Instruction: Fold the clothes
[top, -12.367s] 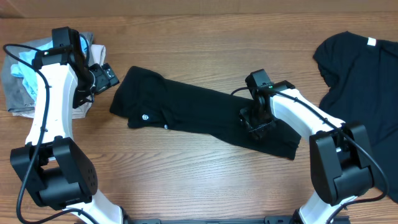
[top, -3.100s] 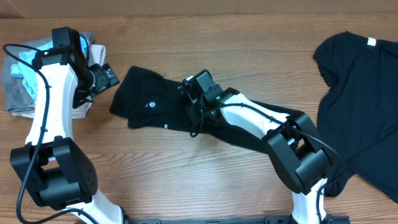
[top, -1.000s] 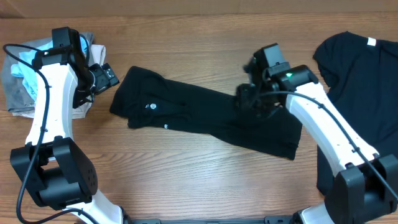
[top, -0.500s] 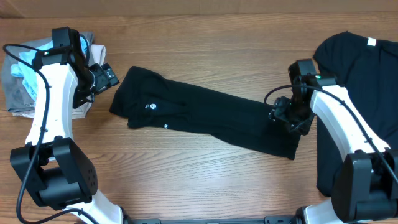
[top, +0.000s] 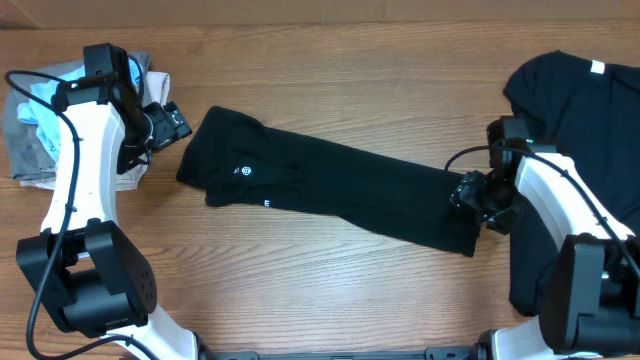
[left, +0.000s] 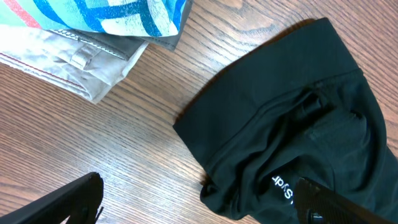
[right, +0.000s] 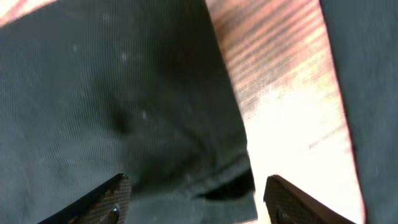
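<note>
From above, the long black shirt (top: 330, 195) lies folded in a strip in the middle of the wooden table (top: 350, 60). It runs from 10 o'clock down to 4 o'clock. A small white round mark (top: 235, 170) sits near its 10 o'clock end. My left claw (top: 170, 122) is just beside that end, at 10 o'clock of the shirt. Its fingers are spread wide and hold nothing. A pile of clothes (top: 35, 115) is at 9 o'clock of my left claw. My right claw (top: 480, 195) is over the 4 o'clock end of the long shirt. The second black shirt (top: 585, 150) lies spread out at 3 o'clock of the table, just past my right arm.

From my left wrist, my left claw (left: 198, 186) is let go, with its two fingers (left: 68, 199) far apart at the bottom. The end of the long black shirt (left: 298, 112) lies at 3 o'clock, a bit bunched up. A blue striped cloth (left: 118, 15) and a pale cloth (left: 74, 56) are at 11 o'clock.

From my right wrist, my right claw (right: 196, 183) is let go too, fingers (right: 106, 199) apart and gripping nothing. The long black shirt (right: 124, 93) fills the side from 9 to 12 o'clock. Bare table (right: 280, 93) shows at 2 o'clock. The second black shirt (right: 373, 93) is at the 3 o'clock edge.
</note>
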